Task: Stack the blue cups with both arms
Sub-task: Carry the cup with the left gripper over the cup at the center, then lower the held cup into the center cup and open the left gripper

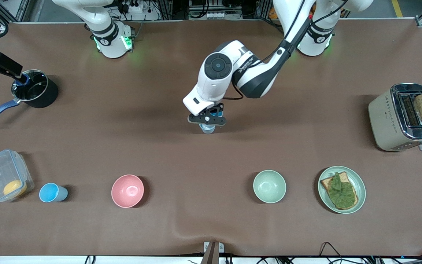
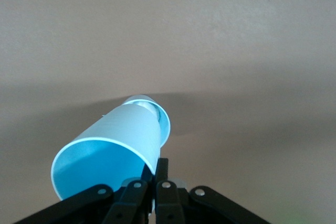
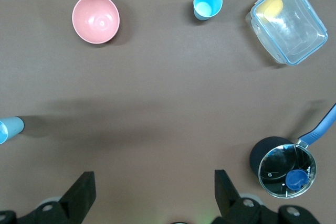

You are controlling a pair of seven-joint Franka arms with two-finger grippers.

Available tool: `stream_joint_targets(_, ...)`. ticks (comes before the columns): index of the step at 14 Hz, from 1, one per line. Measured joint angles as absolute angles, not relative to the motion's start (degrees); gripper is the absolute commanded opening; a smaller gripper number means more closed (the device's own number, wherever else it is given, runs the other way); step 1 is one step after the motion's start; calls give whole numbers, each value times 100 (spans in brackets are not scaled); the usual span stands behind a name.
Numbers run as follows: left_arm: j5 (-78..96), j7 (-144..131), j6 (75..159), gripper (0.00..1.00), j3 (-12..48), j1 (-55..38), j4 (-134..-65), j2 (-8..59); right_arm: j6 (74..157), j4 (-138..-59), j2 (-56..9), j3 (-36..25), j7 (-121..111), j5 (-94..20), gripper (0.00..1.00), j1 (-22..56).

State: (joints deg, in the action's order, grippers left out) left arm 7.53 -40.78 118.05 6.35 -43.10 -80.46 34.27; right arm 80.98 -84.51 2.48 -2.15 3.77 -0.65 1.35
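Carrying the held blue cup cleanly to its partner is your concern now, so look first at the grip: the left gripper is clamped tight on one wall of that cup at the rim, over the middle of the table, and in the left wrist view the cup juts out from the fingers at a tilt, not hanging plumb. A one-wall pinch like that will probably let the cup swing, so move slowly and level it before you descend. The second blue cup stands upright, mouth up, right under the held one; a third stands near the front camera toward the right arm's end of the table, between the clear lidded container and the pink bowl. The right gripper hangs high above the table with its fingers spread wide and holds nothing; it looks well placed to fetch or steady that third cup. Keep the held cup's base at the second cup's open mouth; the container is well away from it.
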Motion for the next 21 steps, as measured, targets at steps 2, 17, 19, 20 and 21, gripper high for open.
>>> stream_joint_targets(2, 753, -4218, 11801, 0, 626, -4416, -8044, 3441, 8095, -8451, 248, -214, 366, -69, 100, 135)
stream_joint_targets(17, 752, -4240, 11777, 0, 513, -4507, -8179, 3653, 8090, -8457, 248, -210, 362, -74, 100, 136)
stream_joint_targets(19, 752, -4240, 11777, 0, 513, -4509, -8174, 3653, 8090, -8457, 248, -210, 361, -74, 100, 136)
stream_joint_targets(20, 752, -4240, 11777, 0, 513, -4509, -8173, 3653, 8090, -8457, 248, -210, 361, -74, 100, 136)
stream_joint_targets(21, 752, -4240, 11777, 0, 513, -4509, -8172, 3653, 8090, -8457, 248, -210, 361, -74, 100, 135)
